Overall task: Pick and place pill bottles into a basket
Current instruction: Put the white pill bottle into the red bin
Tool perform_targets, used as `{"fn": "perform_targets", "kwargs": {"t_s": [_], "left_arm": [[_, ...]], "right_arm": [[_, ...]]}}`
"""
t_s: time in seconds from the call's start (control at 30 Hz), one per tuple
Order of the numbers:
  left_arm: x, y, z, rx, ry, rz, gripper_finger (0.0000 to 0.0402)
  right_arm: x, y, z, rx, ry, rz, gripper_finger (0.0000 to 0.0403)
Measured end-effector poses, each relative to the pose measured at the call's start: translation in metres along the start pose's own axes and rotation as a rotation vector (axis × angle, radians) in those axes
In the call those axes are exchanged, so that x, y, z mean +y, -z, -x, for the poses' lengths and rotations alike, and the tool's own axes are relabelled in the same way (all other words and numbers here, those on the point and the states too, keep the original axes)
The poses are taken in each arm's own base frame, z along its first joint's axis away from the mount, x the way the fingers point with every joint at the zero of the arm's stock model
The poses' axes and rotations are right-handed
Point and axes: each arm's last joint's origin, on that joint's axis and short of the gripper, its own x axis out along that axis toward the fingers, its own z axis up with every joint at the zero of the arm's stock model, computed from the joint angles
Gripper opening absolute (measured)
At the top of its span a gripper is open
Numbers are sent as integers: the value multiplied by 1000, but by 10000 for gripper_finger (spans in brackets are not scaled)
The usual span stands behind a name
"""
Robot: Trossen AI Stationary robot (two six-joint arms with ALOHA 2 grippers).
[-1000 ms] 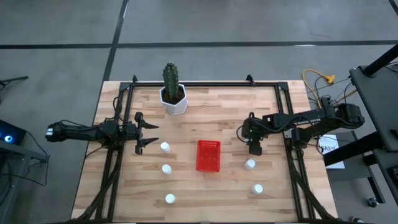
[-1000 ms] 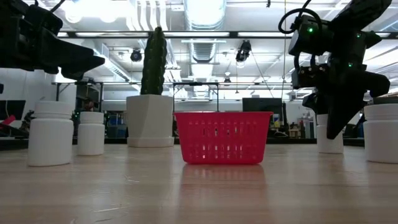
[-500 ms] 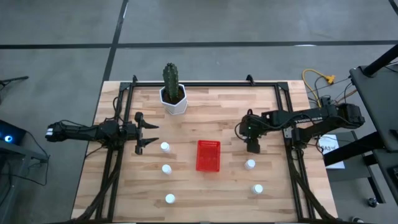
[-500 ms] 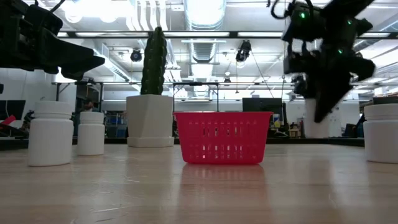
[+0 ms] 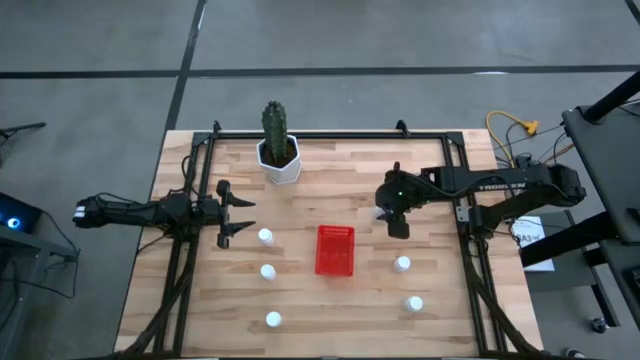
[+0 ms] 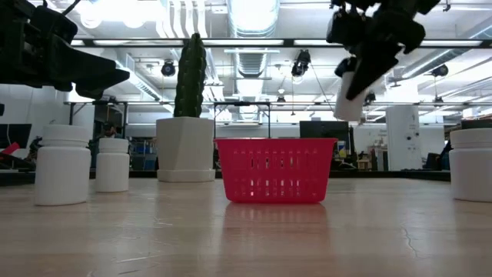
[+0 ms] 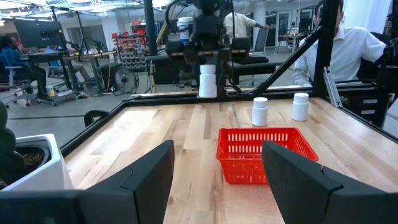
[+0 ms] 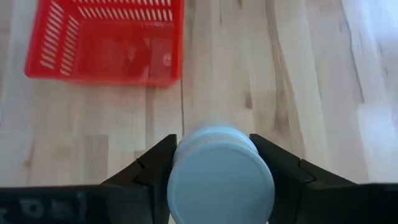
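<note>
My right gripper (image 5: pixel 392 220) is shut on a white pill bottle (image 8: pixel 221 177) in the air to the right of the red basket (image 5: pixel 335 250) and a little farther back. In the low view the bottle (image 6: pixel 350 94) hangs tilted high to the right of the basket (image 6: pixel 275 169). Two bottles (image 5: pixel 402 264) (image 5: pixel 414 303) stand on the table right of the basket, and three (image 5: pixel 265 236) (image 5: pixel 268 271) (image 5: pixel 273 319) stand left of it. My left gripper (image 5: pixel 238 215) is open and empty, level, just behind the far left bottle. My right gripper pinches the bottle between its two fingers (image 8: pixel 152 168), one on each side of its upper part just below the cap (image 8: pixel 221 155). The fingers come from above, slanting. The bottle is lifted clear of the table and hangs tilted, its bottom end (image 6: pixel 347 108) below the fingers.
A cactus in a white hexagonal pot (image 5: pixel 279 160) stands at the back of the table, left of centre. Black frame rails (image 5: pixel 465 200) run along the table's sides and back. People sit beyond the table in the left wrist view (image 7: pixel 351 50).
My right gripper has risen with the bottle and gone toward the table's left and far edges, nearer the basket. The bottle, low near the table a second ago, is now lifted well clear and has tipped to a slant.
</note>
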Motion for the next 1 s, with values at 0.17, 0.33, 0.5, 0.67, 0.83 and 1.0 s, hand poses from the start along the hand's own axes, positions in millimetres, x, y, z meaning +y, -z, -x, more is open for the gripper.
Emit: {"fn": "perform_targets", "kwargs": {"t_s": [0.17,0.33,0.5,0.67,0.83,1.0], "left_arm": [[0,0,0,0,0,0,226],[0,0,0,0,0,0,226],[0,0,0,0,0,0,226],[0,0,0,0,0,0,226],[0,0,0,0,0,0,226],[0,0,0,0,0,0,226]], "right_arm": [[5,-12,-1,-8,-12,39,166],[11,-24,-13,12,-25,81,166],[16,-38,-29,43,-33,122,166],[22,-54,-42,52,-47,151,166],[35,-65,-55,64,-70,217,165],[45,-69,-63,53,-85,259,165]]}}
